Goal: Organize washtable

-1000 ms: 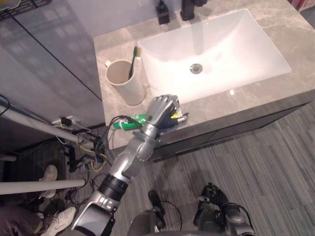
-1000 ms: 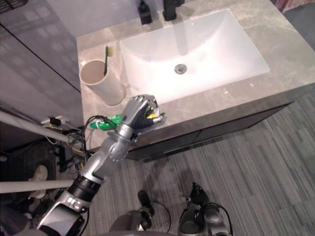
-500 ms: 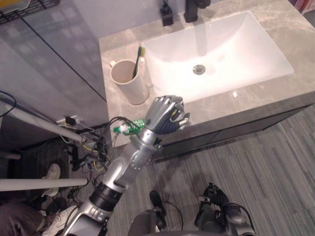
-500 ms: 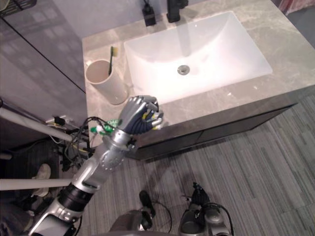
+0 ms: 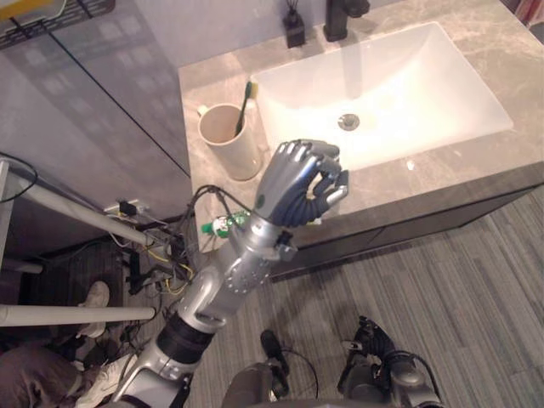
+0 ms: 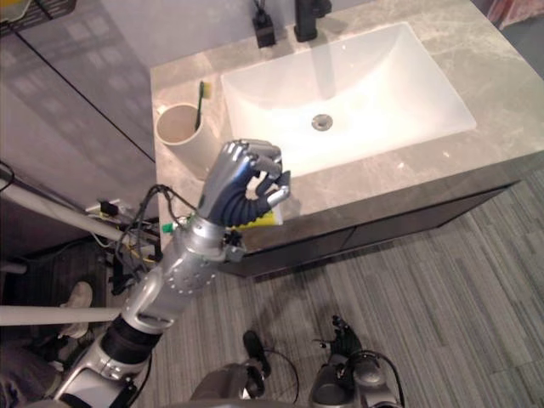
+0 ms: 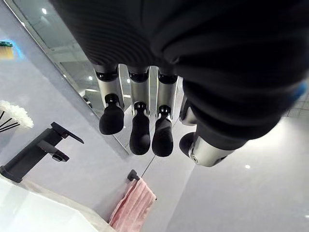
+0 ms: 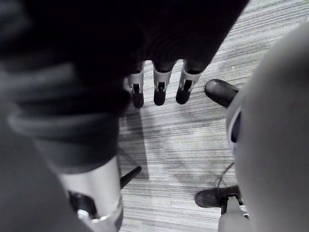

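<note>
My left hand (image 5: 293,183) hangs in the air above the front left part of the grey stone counter (image 5: 212,81). Its fingers (image 7: 140,135) are curled toward the thumb with nothing between them. Under its wrist a green toothpaste tube (image 5: 223,225) lies along the counter's front edge, its middle hidden by the arm and its yellow end (image 6: 262,219) showing past the hand. A beige cup (image 5: 225,144) with a green toothbrush (image 5: 246,102) stands behind it, left of the white basin (image 5: 399,76). My right hand (image 8: 159,92) hangs low over the carpet, fingers straight.
A black faucet (image 5: 340,13) and a small black bottle (image 5: 294,25) stand behind the basin. Left of the counter are a grey wall panel, white pipes and tangled cables (image 5: 157,255). A person's shoes (image 5: 93,297) rest on the floor at the lower left.
My left hand has risen from the toothpaste tube toward the camera, fingers still curled. The tube stays on the counter edge. The view has shifted a little.
</note>
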You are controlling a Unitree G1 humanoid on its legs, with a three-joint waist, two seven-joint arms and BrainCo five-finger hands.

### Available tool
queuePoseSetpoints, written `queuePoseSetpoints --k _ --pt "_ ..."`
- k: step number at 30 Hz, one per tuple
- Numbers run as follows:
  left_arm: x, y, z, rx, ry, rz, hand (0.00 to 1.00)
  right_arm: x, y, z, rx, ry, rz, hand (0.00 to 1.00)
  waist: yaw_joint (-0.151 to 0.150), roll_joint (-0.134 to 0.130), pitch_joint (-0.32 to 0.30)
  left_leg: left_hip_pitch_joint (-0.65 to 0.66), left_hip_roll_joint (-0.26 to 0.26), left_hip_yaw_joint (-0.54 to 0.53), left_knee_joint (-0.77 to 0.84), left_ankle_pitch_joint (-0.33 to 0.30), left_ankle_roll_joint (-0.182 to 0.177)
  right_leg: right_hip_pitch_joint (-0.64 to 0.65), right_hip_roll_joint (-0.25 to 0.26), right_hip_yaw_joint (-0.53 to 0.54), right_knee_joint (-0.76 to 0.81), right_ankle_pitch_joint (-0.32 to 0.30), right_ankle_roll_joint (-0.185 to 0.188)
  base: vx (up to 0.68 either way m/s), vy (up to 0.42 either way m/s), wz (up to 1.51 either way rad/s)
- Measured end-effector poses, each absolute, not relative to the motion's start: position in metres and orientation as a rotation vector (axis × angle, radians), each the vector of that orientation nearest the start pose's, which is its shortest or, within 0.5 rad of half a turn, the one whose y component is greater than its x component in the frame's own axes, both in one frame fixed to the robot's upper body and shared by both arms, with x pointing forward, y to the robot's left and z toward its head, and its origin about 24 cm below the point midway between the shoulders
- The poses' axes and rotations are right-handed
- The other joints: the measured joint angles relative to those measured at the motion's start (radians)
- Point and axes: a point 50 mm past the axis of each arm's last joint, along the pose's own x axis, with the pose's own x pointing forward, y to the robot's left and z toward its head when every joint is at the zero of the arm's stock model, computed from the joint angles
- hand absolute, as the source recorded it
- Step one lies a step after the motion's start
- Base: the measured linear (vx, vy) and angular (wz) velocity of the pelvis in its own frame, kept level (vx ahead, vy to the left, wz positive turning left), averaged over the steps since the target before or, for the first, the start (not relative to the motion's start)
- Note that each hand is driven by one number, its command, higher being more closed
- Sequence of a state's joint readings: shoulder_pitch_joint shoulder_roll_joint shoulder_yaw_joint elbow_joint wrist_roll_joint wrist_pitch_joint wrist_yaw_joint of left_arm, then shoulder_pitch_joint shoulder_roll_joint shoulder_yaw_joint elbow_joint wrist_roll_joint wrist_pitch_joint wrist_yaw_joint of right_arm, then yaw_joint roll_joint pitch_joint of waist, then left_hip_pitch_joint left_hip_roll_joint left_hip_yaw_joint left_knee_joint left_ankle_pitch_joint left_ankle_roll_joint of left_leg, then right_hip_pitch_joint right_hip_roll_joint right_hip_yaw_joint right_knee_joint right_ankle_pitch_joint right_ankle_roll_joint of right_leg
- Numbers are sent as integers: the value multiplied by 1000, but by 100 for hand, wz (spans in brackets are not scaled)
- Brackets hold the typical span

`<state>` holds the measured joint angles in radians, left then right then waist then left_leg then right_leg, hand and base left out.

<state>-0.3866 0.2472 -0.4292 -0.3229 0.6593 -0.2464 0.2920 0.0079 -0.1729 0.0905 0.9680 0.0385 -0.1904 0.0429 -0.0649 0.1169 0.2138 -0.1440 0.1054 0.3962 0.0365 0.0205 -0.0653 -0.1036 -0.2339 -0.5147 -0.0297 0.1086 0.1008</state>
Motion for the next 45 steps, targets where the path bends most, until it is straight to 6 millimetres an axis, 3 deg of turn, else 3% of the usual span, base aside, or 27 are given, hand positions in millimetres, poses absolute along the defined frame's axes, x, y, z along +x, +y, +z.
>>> queuePoseSetpoints --k 1,7,11,17,34,39,45 --pt "235 53 204 670 -1134 -172 0 155 -197 -132 -148 793 38 0 0 0 0 0 0 0 0 0 0 0 0 0 0 0 0 0 0 0" --pt "237 56 205 676 -1131 -160 0 152 -197 -134 -148 806 37 0 5 5 -15 0 0 0 0 0 0 0 0 1 0 0 0 0 0 0" --pt "241 71 197 698 -1061 -108 0 149 -199 -136 -148 824 29 0 21 11 -29 3 1 0 0 0 0 1 2 3 0 0 0 0 0 0" --pt "238 92 160 754 -843 -118 0 146 -201 -137 -145 837 20 0 35 11 -29 4 1 -13 0 3 4 11 0 -6 0 0 0 -9 2 6" --pt "225 91 123 743 -629 -249 0 140 -202 -140 -142 868 16 0 52 9 -50 4 2 -16 -3 5 7 11 0 -6 -1 1 0 0 0 0" --pt "226 90 120 748 -618 -262 0 141 -202 -140 -141 867 17 0 52 8 -50 4 4 -11 -3 5 7 8 2 -3 -1 1 0 0 0 -2" --pt "231 91 104 794 -542 -293 0 141 -201 -140 -139 865 20 0 51 6 -51 4 8 3 -6 5 7 -2 6 9 -1 2 -1 0 0 -7"
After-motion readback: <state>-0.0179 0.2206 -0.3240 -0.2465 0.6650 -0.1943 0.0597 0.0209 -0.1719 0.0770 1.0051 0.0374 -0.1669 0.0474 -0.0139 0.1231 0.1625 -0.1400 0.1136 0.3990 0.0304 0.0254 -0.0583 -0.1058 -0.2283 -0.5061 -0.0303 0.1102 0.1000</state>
